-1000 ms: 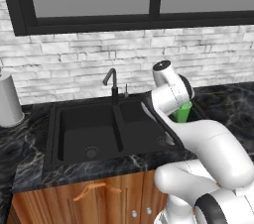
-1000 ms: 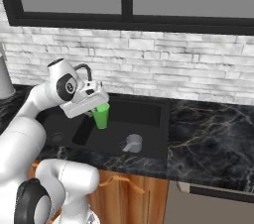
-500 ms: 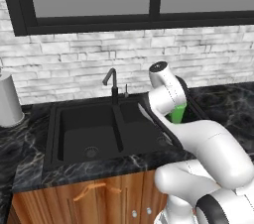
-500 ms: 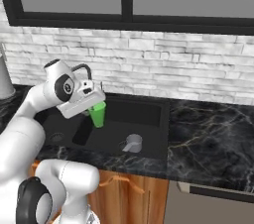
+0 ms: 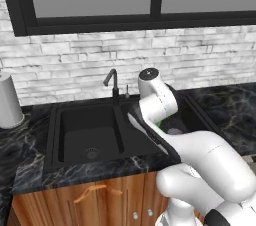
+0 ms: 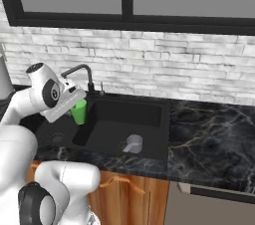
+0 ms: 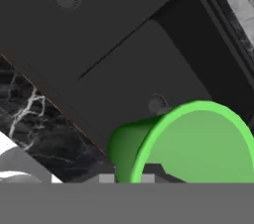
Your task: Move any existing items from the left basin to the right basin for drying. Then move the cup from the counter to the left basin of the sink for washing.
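My gripper (image 6: 75,103) is shut on the rim of the bright green cup (image 6: 78,111) and holds it in the air above the sink (image 6: 149,152). The cup hangs about over the divider, toward the left basin (image 6: 56,133). In the hand view the cup (image 7: 198,143) fills the lower right, its open mouth facing the camera, with both black bowls and their drains below. A pale grey mug (image 6: 132,144) lies in the right basin (image 6: 142,114). From the left base view my arm hides the cup, and the left basin (image 5: 90,135) holds nothing.
A thin black faucet (image 5: 114,83) stands behind the divider. A grey cylinder (image 5: 9,100) sits on the counter (image 5: 25,142) at the far left. To the right of the sink the black marble counter (image 6: 209,134) stretches wide. A brick wall and a window stand behind.
The arm has carried the green cup leftward, from above the right basin to about over the divider. The grey mug has not moved.
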